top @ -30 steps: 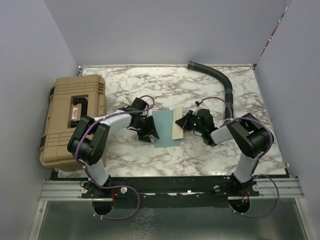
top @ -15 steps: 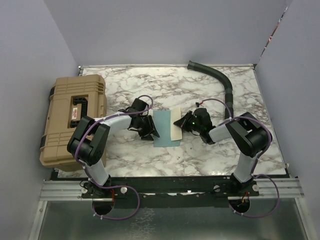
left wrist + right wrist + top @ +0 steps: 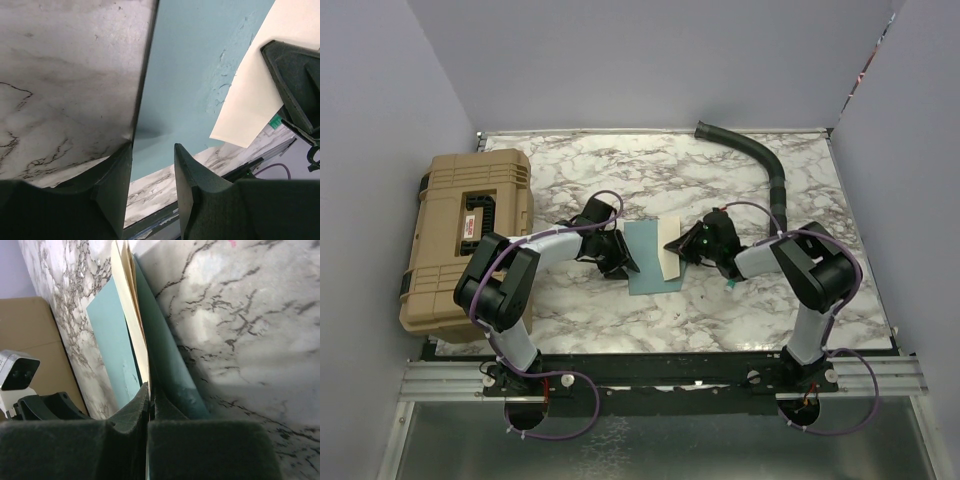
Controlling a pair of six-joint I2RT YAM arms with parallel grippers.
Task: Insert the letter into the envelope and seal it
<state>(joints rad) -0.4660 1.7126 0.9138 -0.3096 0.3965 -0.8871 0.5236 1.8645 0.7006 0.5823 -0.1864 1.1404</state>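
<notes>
In the middle of the white, grey-veined marble table [image 3: 720,300], the flat teal paper envelope [image 3: 645,265] [image 3: 195,75] [image 3: 112,335] is lying between the two arms. The flat tan-beige paper letter [image 3: 669,250] [image 3: 260,80] [image 3: 131,325] is overlapping the envelope's right side, showing in the overhead view as a narrow strip running from near to far.

The right gripper [image 3: 680,246] [image 3: 149,390] is reaching in from the right, and its jaws are pressing together on the letter's right edge. In the right wrist view teal paper is showing on both sides of the tan sheet, so the letter is sitting on top of the envelope there. I cannot tell whether the jaws are also pinching the teal paper on the right.

The left gripper [image 3: 619,262] [image 3: 152,150] is sitting low at the envelope's left edge with its fingers spread apart, one over bare marble and the other over teal paper. It is gripping nothing.

A tan hard plastic case [image 3: 460,240] is resting on the table's left edge. A black corrugated hose [image 3: 770,170] is curving along the far right.
</notes>
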